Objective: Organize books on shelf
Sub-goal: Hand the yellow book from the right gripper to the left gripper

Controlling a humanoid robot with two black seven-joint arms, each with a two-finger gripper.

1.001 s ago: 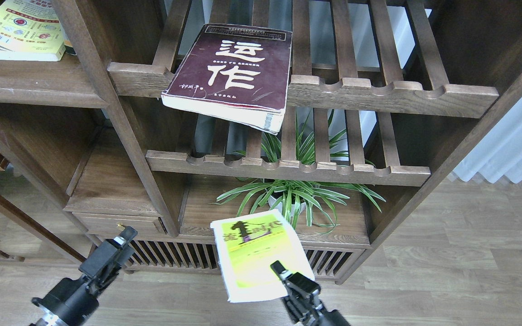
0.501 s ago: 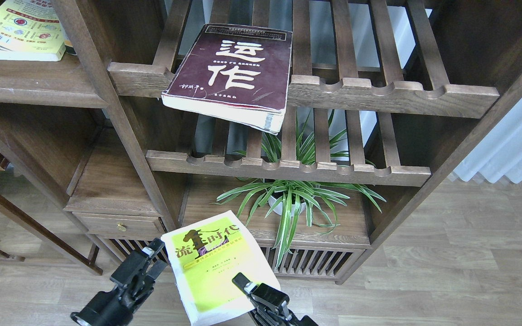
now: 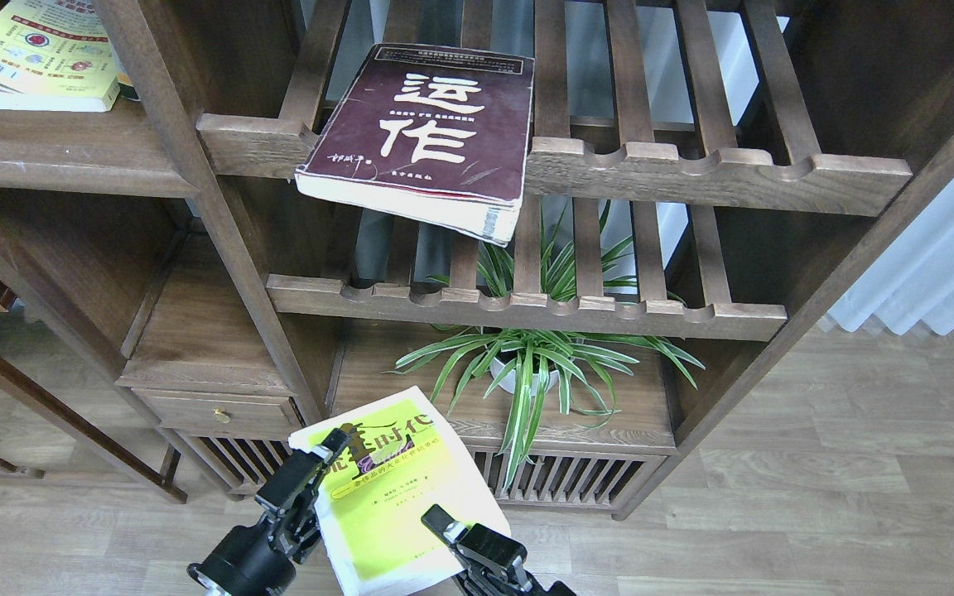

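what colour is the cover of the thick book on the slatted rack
Maroon with big white characters, clearest in the head view.

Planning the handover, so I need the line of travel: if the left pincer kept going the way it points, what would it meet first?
Probably the yellow-green book: the left pincer points up and right over its top-left corner, though depth is unclear.

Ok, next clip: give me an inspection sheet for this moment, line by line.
Surface: solid shelf plank upper left, one book on it.
Job's things: maroon book overhanging the slatted rack; yellow-green book held low; third book lies flat.
Clutter: potted plant in the lower bay.
Grippers: right gripper clamps the yellow-green book's near edge; left gripper at its left corner, grip unclear.
Cables: nothing seen.
Surroundings: wood floor, pale curtain.
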